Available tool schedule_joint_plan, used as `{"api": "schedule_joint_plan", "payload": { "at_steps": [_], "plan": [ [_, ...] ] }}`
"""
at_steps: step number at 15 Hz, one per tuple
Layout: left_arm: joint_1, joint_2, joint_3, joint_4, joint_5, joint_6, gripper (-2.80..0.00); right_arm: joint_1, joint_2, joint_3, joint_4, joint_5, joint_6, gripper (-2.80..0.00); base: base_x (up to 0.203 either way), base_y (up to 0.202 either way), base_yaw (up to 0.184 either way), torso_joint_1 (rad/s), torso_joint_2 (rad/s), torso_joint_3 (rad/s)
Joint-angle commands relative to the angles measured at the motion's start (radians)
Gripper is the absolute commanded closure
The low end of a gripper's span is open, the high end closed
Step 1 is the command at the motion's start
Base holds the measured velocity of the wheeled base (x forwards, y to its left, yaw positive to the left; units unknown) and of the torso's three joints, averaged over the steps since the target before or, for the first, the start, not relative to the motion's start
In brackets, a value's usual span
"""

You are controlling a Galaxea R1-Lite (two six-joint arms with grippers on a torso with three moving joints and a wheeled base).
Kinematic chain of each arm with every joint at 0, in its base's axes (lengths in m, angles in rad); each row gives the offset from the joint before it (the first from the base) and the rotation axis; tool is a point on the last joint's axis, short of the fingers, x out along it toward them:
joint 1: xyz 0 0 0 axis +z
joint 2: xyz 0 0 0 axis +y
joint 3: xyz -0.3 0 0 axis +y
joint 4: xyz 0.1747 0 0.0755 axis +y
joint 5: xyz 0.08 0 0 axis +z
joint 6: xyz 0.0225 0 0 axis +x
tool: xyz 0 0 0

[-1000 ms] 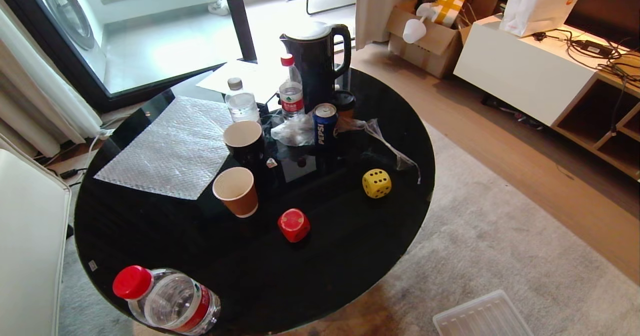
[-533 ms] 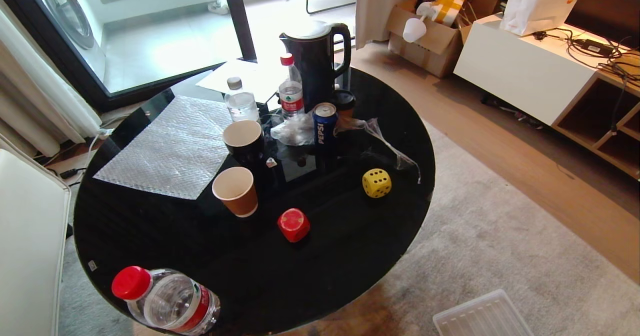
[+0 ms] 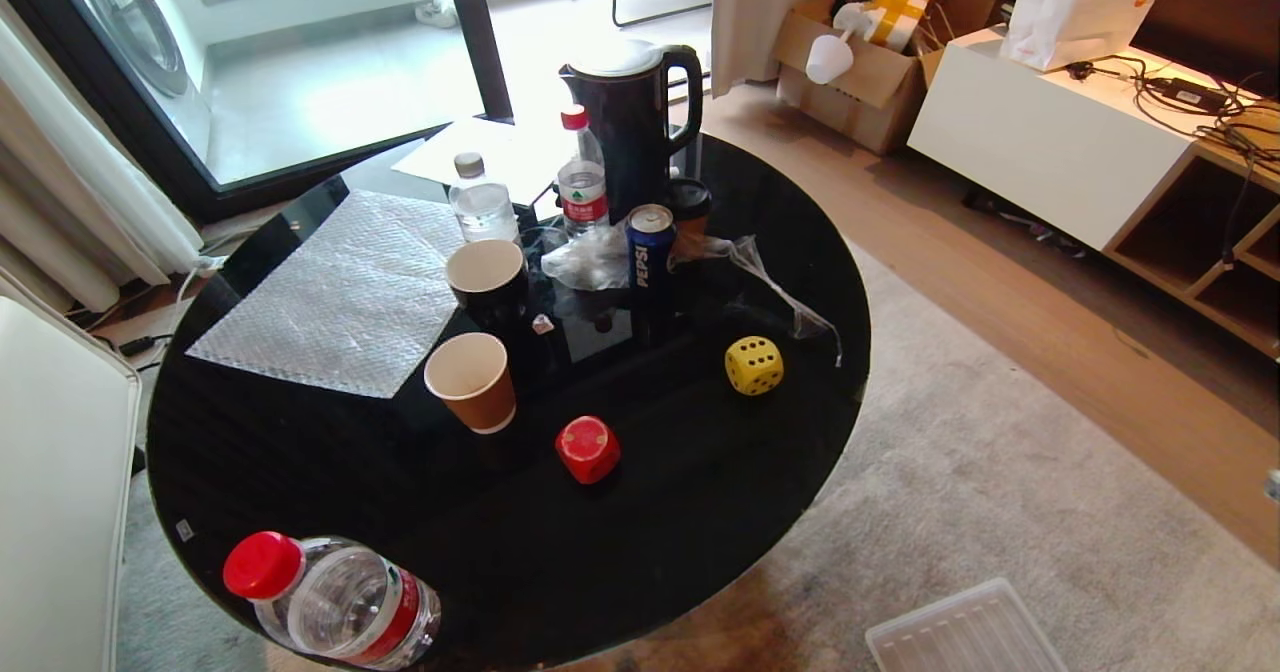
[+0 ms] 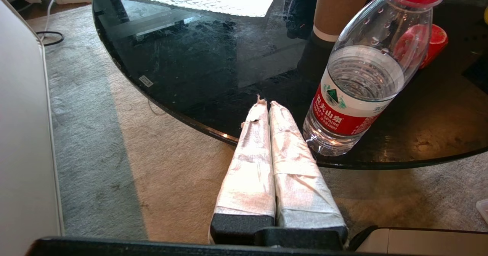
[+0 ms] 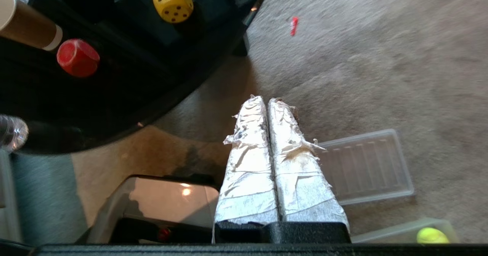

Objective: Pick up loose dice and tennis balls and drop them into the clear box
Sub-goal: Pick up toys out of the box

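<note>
1. The right gripper (image 5: 265,100) hangs over the grey carpet (image 5: 362,65) with its tape-wrapped fingers pressed together, holding nothing.
2. Ahead of it on the round black glass table (image 5: 126,92) sit the yellow die with black pips (image 5: 172,0) and, further off to one side, the red round-cornered die (image 5: 78,57).
3. Just beside its fingers lies the flat ribbed translucent lid (image 5: 368,168); behind it, the corner of the clear frosted plastic box (image 5: 404,231) holds a fuzzy yellow-green tennis ball (image 5: 432,236).
4. The left gripper (image 4: 265,104), also closed and empty, points at the table edge just beside a clear water bottle with a red cap (image 4: 362,73), whose red label bears Chinese characters and "SPRING".
5. In the head view a blue can reading "PEPSI" (image 3: 649,248) stands beyond both dice, near the black kettle (image 3: 632,122).
</note>
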Motion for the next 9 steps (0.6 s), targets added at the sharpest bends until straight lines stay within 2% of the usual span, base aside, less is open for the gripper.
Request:
{"api": "schedule_joint_plan", "payload": {
  "at_steps": [1, 5, 9],
  "plan": [
    [0.000, 0.000, 0.000, 0.000, 0.000, 0.000, 0.00, 0.034, 0.365, -0.085, -0.133, 0.004, 0.012, 0.00, 0.000, 0.000, 0.000, 0.000, 0.00, 0.000],
    [0.000, 0.000, 0.000, 0.000, 0.000, 0.000, 0.00, 0.179, 0.735, -0.260, -0.273, -0.043, 0.030, 0.00, 0.000, 0.000, 0.000, 0.000, 0.00, 0.000],
    [0.000, 0.000, 0.000, 0.000, 0.000, 0.000, 0.00, 0.331, 1.036, -0.513, -0.352, -0.186, 0.041, 0.00, 0.000, 0.000, 0.000, 0.000, 0.00, 0.000]
  ]
}}
